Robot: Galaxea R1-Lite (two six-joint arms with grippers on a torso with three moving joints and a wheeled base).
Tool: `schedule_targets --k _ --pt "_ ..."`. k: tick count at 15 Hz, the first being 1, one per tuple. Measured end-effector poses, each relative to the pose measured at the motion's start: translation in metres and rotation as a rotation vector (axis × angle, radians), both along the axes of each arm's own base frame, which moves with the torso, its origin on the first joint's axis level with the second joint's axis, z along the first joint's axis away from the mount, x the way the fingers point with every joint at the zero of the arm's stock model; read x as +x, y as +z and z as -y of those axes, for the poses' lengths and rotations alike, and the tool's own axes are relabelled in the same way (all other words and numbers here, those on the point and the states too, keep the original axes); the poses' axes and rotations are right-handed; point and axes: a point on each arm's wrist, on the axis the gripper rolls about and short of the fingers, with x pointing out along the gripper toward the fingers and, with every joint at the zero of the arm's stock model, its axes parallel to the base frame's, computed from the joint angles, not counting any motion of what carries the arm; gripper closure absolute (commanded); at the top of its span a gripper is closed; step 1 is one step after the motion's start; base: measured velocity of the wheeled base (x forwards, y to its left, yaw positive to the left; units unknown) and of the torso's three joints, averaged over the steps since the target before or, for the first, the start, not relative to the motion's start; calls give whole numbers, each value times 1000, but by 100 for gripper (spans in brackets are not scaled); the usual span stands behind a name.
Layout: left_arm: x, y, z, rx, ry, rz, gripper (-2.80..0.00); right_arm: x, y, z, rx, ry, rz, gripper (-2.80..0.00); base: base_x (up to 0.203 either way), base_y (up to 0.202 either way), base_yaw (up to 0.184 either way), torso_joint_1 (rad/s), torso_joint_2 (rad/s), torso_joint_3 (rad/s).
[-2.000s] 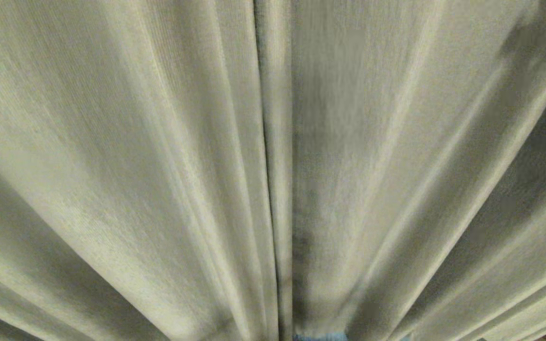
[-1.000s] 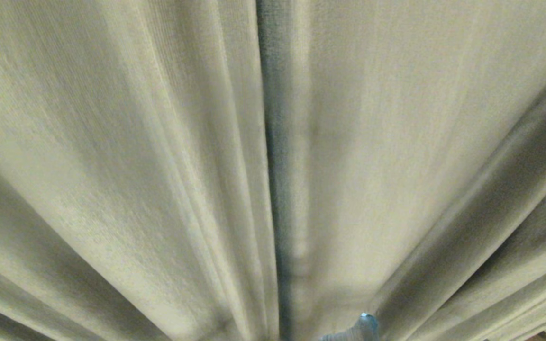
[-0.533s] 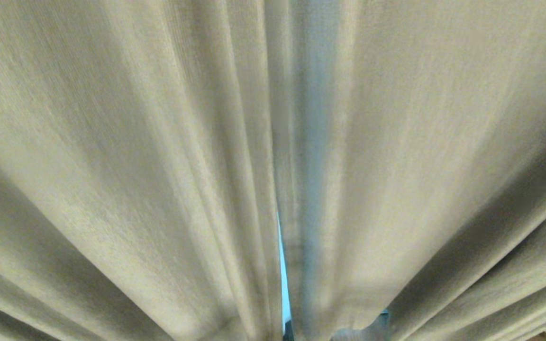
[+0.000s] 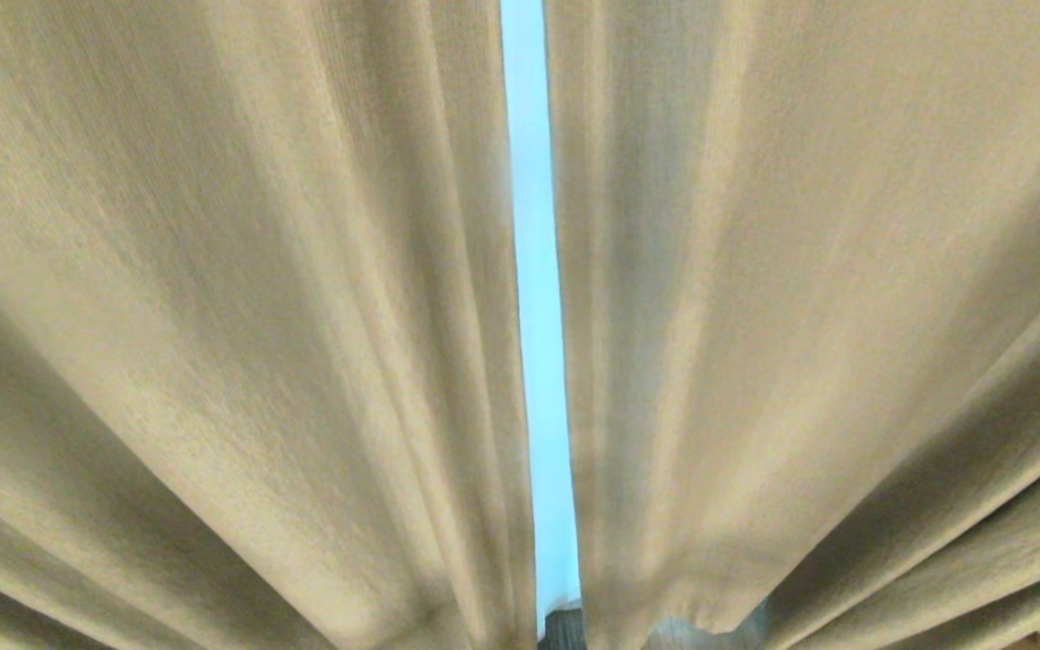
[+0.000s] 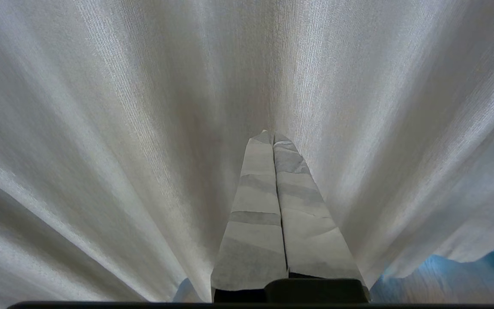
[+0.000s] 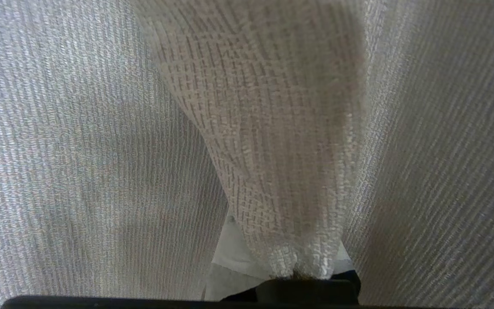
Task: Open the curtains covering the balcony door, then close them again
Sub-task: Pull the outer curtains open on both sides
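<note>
I see my right tool (image 6: 292,270) clamped on a bunched fold of the heavy beige pleated curtains (image 4: 800,298), whose inner edges stand apart around a narrow bright slit. My left tool (image 5: 272,141) is closed, empty, its tip against hanging fabric.

Left claw before the curtains

The left claw (image 5: 272,139) has its two pale taped fingers (image 5: 255,214) pressed together, tips close to the pleated curtains (image 5: 122,128); whether they touch cannot be told. Pale blue shows below the hem.
</note>
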Motion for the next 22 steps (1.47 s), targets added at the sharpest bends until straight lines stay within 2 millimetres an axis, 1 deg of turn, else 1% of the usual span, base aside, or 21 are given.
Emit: schedule_targets --k 5,14,17,22 --pt "0 0 0 0 0 0 0 -9 -1 17 -8 -35 -9 0 0 0 0 0 0 0" --pt "0 0 0 0 0 0 0 -20 -5 38 -1 -108 -18 0 0 0 0 0 0 0" --pt "0 0 0 0 0 0 0 -21 -7 42 2 -120 -21 0 0 0 0 0 0 0" --pt "0 0 0 0 0 0 0 -21 -8 43 4 -121 -24 0 0 0 0 0 0 0"
